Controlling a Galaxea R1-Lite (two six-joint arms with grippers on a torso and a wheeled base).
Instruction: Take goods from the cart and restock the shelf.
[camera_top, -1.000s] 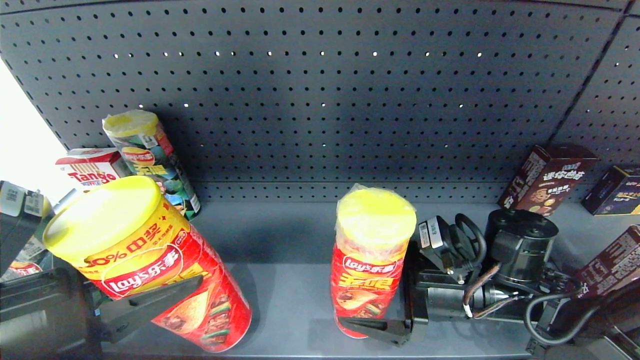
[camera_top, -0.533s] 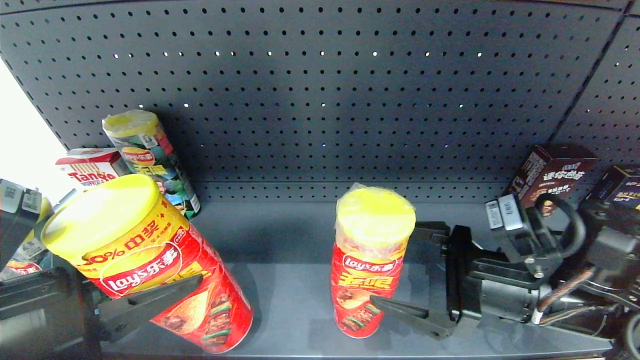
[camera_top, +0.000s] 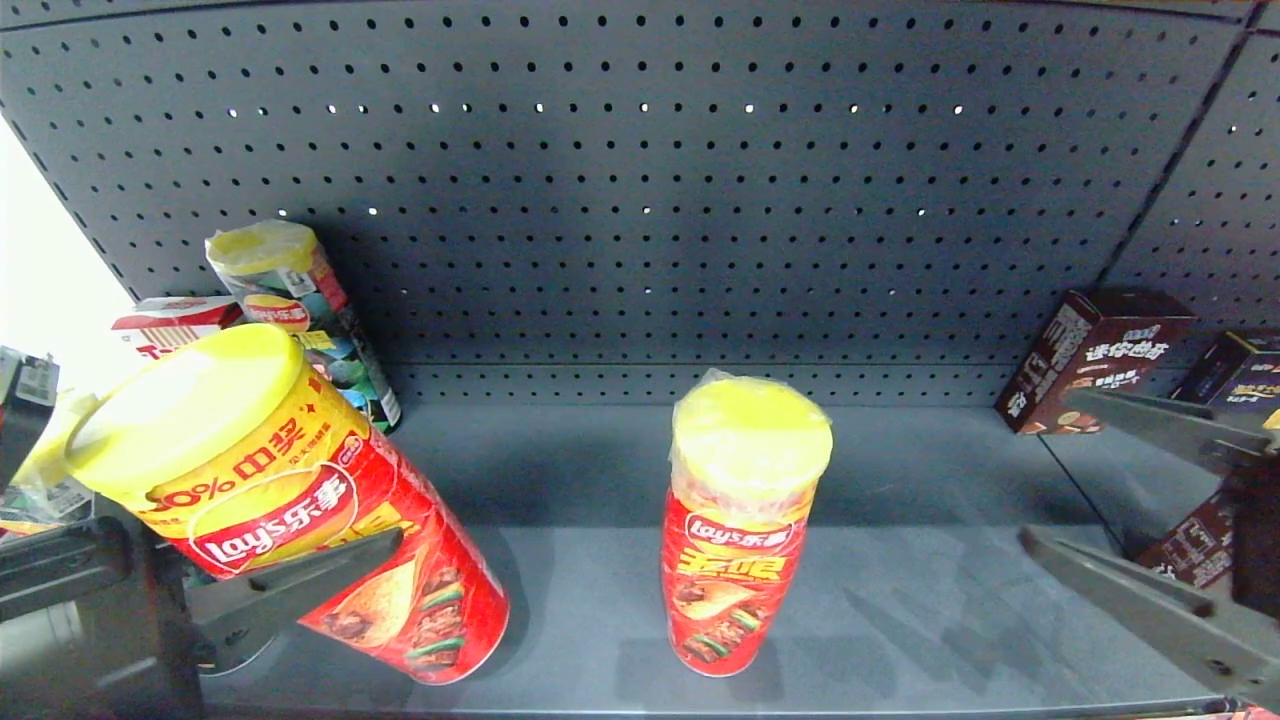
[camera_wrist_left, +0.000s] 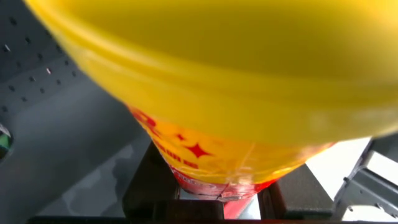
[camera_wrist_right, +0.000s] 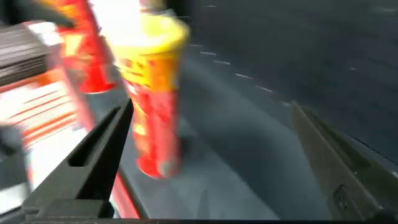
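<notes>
Chip can (camera_top: 290, 510), large and tilted, sits gripped in the left claw (camera_top: 300, 578) at the shelf's (camera_top: 900, 560) left front; the right claw (camera_top: 1045, 468) gapes open, apart from the upright small can (camera_top: 745, 520).

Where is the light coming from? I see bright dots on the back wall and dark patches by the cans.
Head view: the dots are holes in the pegboard with light shining through; the far left edge is washed out white; soft shadows lie on the shelf beside the standing can. Left wrist view: the held can is brightly lit on top.
</notes>
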